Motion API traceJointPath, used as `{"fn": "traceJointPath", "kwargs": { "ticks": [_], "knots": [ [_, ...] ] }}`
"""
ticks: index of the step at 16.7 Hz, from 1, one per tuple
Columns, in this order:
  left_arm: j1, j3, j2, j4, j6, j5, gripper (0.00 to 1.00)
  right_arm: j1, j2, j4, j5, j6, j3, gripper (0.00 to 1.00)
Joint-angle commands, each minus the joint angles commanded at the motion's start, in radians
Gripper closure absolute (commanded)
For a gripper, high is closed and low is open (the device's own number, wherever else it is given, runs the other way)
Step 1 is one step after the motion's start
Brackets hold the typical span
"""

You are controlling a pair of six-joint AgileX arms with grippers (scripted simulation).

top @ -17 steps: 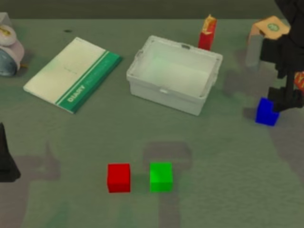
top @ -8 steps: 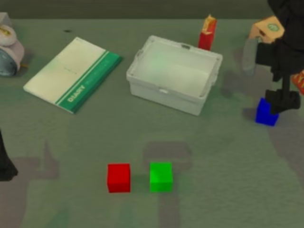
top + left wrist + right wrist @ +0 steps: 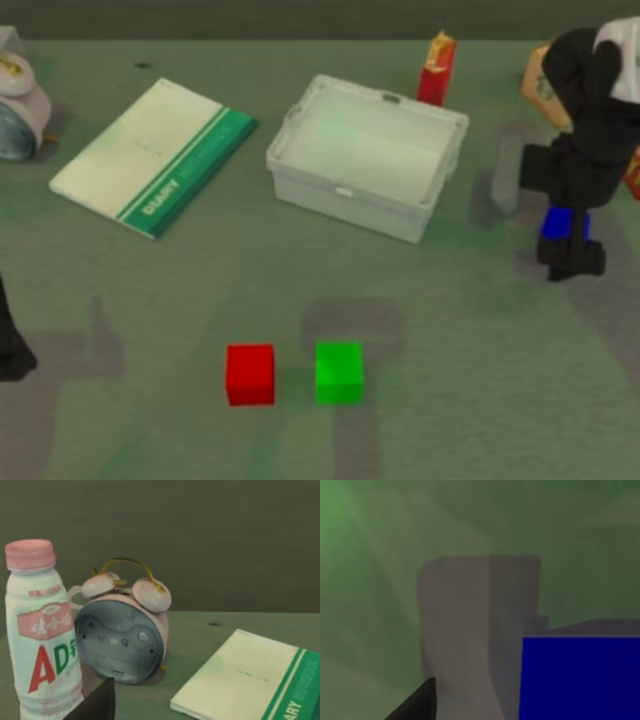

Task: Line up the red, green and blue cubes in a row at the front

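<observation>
The blue cube (image 3: 565, 223) sat at the surface's (image 3: 480, 380) right side under the right pincer (image 3: 572, 252); whether it was clamped I couldn't tell. Red cube (image 3: 250, 374) and green cube (image 3: 339, 372) stood side by side at the front. The left arm (image 3: 12, 345) waited at the left edge.

We see a bright red cube (image 3: 250, 374), a bright green cube (image 3: 339, 372) and a deep blue cube (image 3: 563, 223) on our mottled grey-green worktop (image 3: 460, 400); the cream diary (image 3: 150, 156) carries a green stripe with white lettering.

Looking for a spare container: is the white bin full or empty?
Empty: the top view shows the white bin with a bare floor inside.
</observation>
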Motion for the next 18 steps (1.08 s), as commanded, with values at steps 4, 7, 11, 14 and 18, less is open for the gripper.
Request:
{"fn": "traceJointPath", "kwargs": {
  "ticks": [4, 7, 11, 14, 18],
  "knots": [
    [0.000, 0.000, 0.000, 0.000, 0.000, 0.000, 0.00, 0.000, 0.001, 0.001, 0.000, 0.000, -0.001, 0.00],
    [0.000, 0.000, 0.000, 0.000, 0.000, 0.000, 0.00, 0.000, 0.001, 0.001, 0.000, 0.000, -0.001, 0.23],
    [0.000, 0.000, 0.000, 0.000, 0.000, 0.000, 0.00, 0.000, 0.001, 0.001, 0.000, 0.000, -0.001, 0.53],
    [0.000, 0.000, 0.000, 0.000, 0.000, 0.000, 0.00, 0.000, 0.001, 0.001, 0.000, 0.000, -0.001, 0.75],
    [0.000, 0.000, 0.000, 0.000, 0.000, 0.000, 0.00, 0.000, 0.001, 0.001, 0.000, 0.000, -0.001, 1.00]
  ]
}}
